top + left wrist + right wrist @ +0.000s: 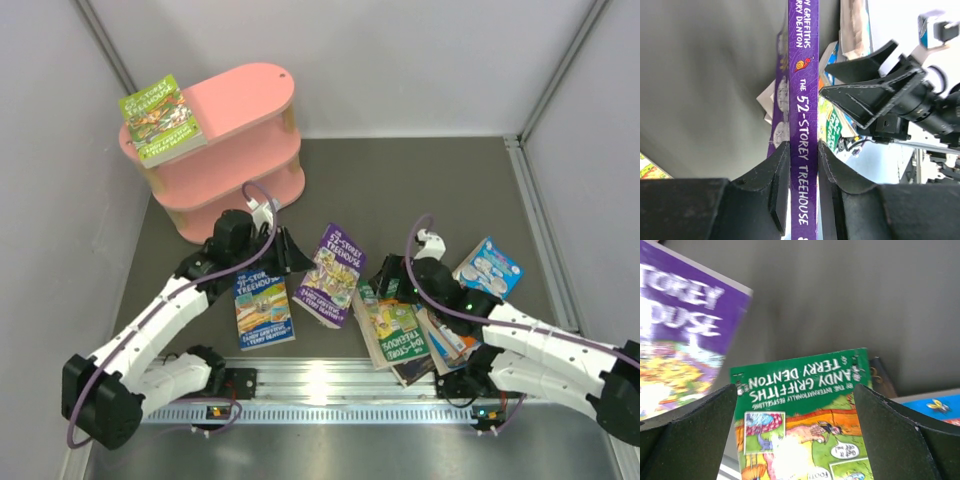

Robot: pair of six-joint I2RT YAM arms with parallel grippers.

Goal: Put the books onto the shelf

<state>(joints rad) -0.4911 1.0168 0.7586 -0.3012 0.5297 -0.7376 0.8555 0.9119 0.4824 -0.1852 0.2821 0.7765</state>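
- My left gripper point(803, 146) is closed onto the spine of the purple "52-Storey Treehouse" book point(804, 90), one finger pressed to each side, with the jaws apart only by the thickness of the paperback
- I read the spine grip as deliberate: it is the stiffest edge, so the covers hang together instead of fanning open, and the book can go edge-on into a tier
- From above, that book sits tilted between the two arms, near the foot of the pink shelf point(240, 100) (I cannot tell whether its far corner is clear of the table)
- My right gripper point(795, 390) is spread fully wide and holds nothing, with one finger on either side of the top edge of a green paperback point(805, 410); this looks like lining up the next pick
- The green paperback lies on top of a loose pile of books point(440, 345) in front of the right arm, a pale blue book point(488, 268) lies just beyond it, and a blue Treehouse book point(263, 308) lies flat beneath the left arm
- Only one book, the shelved green book point(160, 120), lies flat on the top board at its left end, so I judge most of the job is ahead
- The next move calls for a swing towards the shelf; the risk I see is the thin book pivoting in the pinch
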